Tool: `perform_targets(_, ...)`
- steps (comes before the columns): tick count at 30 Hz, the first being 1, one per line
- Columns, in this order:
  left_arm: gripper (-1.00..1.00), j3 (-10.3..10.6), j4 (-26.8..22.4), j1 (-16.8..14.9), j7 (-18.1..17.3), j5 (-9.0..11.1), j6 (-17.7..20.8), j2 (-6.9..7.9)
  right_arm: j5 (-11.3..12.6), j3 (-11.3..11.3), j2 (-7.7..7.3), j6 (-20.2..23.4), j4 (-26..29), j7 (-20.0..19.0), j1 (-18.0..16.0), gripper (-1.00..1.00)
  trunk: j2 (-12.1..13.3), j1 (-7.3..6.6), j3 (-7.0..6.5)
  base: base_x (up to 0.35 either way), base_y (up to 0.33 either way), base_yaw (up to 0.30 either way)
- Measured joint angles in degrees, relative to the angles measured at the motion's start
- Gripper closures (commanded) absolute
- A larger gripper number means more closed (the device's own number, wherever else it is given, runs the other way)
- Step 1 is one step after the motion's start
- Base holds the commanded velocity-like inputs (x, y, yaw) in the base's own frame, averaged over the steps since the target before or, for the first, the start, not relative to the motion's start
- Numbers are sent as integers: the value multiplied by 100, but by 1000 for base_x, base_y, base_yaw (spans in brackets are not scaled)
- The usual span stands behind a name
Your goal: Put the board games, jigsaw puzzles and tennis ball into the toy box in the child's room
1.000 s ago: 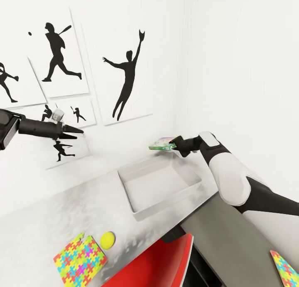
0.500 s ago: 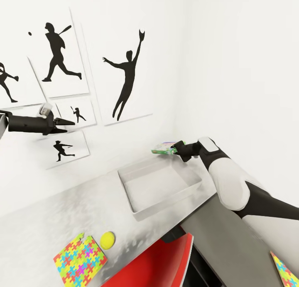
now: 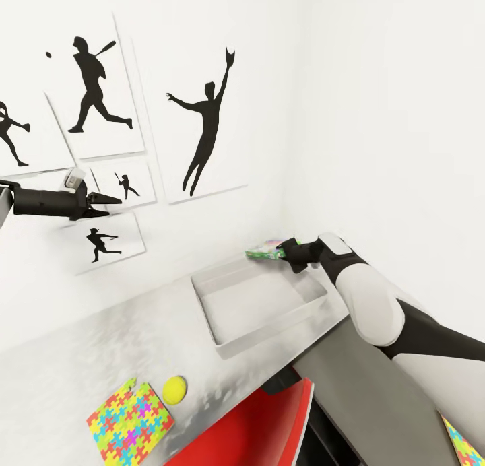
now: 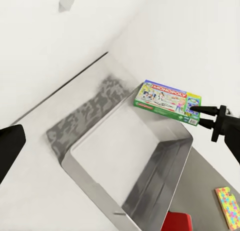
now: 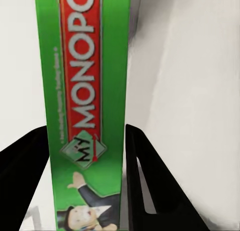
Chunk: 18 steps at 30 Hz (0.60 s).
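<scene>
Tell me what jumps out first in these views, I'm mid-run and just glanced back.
The right gripper holds a green Monopoly board game by its edge, in the air over the far end of the grey toy box on the white table. Near the table's front edge lie a bright jigsaw puzzle and a tennis ball. The left gripper hangs empty in front of the athlete silhouette pictures.
</scene>
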<state>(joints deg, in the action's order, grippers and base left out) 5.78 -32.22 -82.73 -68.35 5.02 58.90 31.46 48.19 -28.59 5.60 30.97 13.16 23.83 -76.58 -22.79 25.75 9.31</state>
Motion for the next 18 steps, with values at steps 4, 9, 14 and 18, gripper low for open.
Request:
perform_targets(4,-100,-1,54,3,-29,5,-19,7,153,-85,-8,-177,-146,3,19,100,0,0,0,0,0,0)
perform_targets(9,-100,-8,64,24,-35,14,-32,9,162,-127,-31,-428,-207,10,109,100,0,0,0,0,0,0)
perform_targets(14,-100,-15,65,30,-35,13,-38,9,203,-172,-64,-699,-261,76,126,100,0,0,0,0,0,0)
perform_targets(18,-100,-18,65,33,-35,11,-39,9,204,-247,-69,-763,-275,125,128,100,0,0,0,0,0,0)
